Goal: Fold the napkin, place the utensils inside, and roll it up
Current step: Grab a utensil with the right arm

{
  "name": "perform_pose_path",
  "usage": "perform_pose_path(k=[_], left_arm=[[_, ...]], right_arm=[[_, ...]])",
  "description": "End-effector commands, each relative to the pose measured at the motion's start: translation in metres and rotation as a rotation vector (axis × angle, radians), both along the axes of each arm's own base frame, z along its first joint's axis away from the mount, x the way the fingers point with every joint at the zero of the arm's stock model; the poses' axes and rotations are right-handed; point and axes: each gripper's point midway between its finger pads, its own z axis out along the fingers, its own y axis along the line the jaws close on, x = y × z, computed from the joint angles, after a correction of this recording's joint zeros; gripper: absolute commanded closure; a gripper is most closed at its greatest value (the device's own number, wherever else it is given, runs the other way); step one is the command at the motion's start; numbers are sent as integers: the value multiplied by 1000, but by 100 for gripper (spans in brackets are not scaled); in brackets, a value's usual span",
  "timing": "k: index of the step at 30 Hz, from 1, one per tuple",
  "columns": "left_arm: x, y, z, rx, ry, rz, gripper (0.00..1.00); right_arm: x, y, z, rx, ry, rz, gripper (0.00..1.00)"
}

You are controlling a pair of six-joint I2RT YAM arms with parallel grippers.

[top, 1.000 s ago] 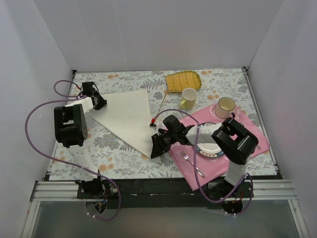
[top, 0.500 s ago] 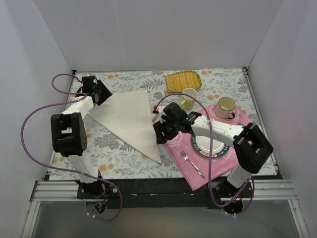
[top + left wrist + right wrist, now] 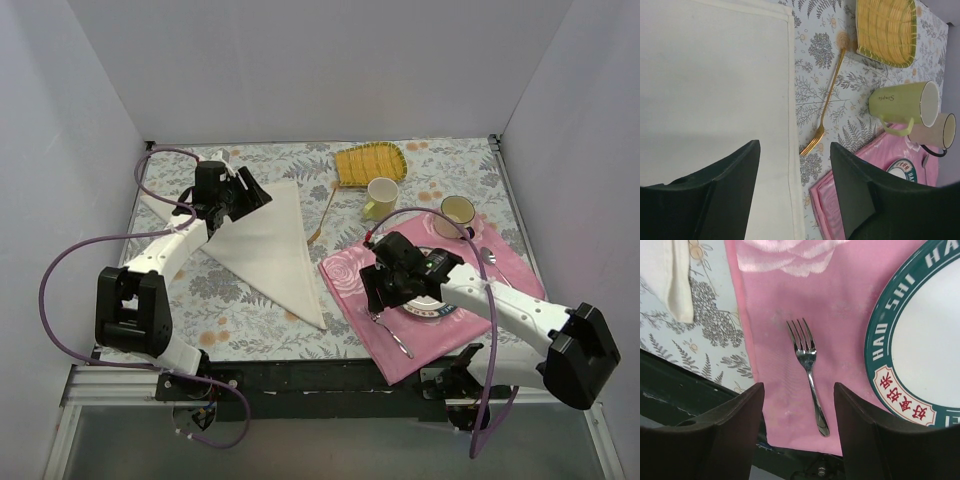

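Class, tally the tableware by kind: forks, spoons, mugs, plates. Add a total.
Forks: 2 (slim gold metal fork, silver metal fork)
Spoons: 1 (silver spoon)
Mugs: 2 (light green ceramic mug, cream mug)
Plates: 1 (white round plate, green rim)
Total: 6

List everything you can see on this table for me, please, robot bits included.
napkin: one, cream-white, folded triangle, left of centre
gold fork: one, gold, on tablecloth right of napkin
woven mat: one, yellow, far middle
green mug: one, pale green, beside woven mat
cream mug: one, cream, placemat's far corner
placemat: one, pink, right side
plate: one, white, green rim, on placemat
silver fork: one, silver, on placemat
silver spoon: one, silver, on placemat
tablecloth: one, floral, under everything
left gripper: one, black, open over napkin
right gripper: one, black, open over silver fork
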Motion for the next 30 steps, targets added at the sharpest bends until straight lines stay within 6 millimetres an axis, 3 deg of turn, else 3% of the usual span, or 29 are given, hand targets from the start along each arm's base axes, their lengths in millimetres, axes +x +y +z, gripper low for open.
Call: perform_pose_path(k=[1, 2, 3, 4, 5, 6, 7, 8, 9, 10, 12, 13, 15, 23, 30], left_arm=[[-8, -5, 2, -15, 7, -31, 43], [-10, -11, 2, -26, 8, -45, 43], [-13, -14, 3, -31, 7, -51, 43], [-18, -19, 1, -38, 17, -58, 43], [-22, -25, 1, -41, 22, -70, 43], [-26, -27, 6, -45, 14, -75, 43], [-32, -27, 0, -45, 32, -61, 43], [-36, -29, 0, -46, 36, -63, 43], [-39, -29, -2, -45, 43, -58, 43], [-44, -25, -4, -38, 58, -43, 43], [-49, -21, -8, -28, 81, -11, 44], [-53, -18, -7, -21, 86, -3, 43], [-57, -12, -8, -4, 87, 21, 44], [-67, -5, 1, 21, 57, 21, 44], [-69, -2, 4, 31, 43, 22, 44]], right_arm=[[53, 27, 25, 82, -116, -95, 36], [74, 41, 46, 121, -156, -104, 36], [90, 42, 51, 117, -163, -117, 37], [105, 50, 42, 87, -137, -117, 37], [128, 66, 68, 127, -180, -113, 37], [141, 71, 76, 124, -183, -120, 37], [154, 78, 59, 81, -149, -124, 37], [179, 94, 89, 125, -206, -145, 37], [189, 99, 90, 114, -213, -164, 37], [197, 105, 70, 82, -163, -205, 36], [221, 124, 82, 131, -191, -278, 36], [233, 128, 66, 128, -167, -379, 36], [255, 133, 54, 112, -180, -492, 36], [289, 145, 10, 37, -217, -615, 40], [283, 140, -32, -23, -181, -613, 54]])
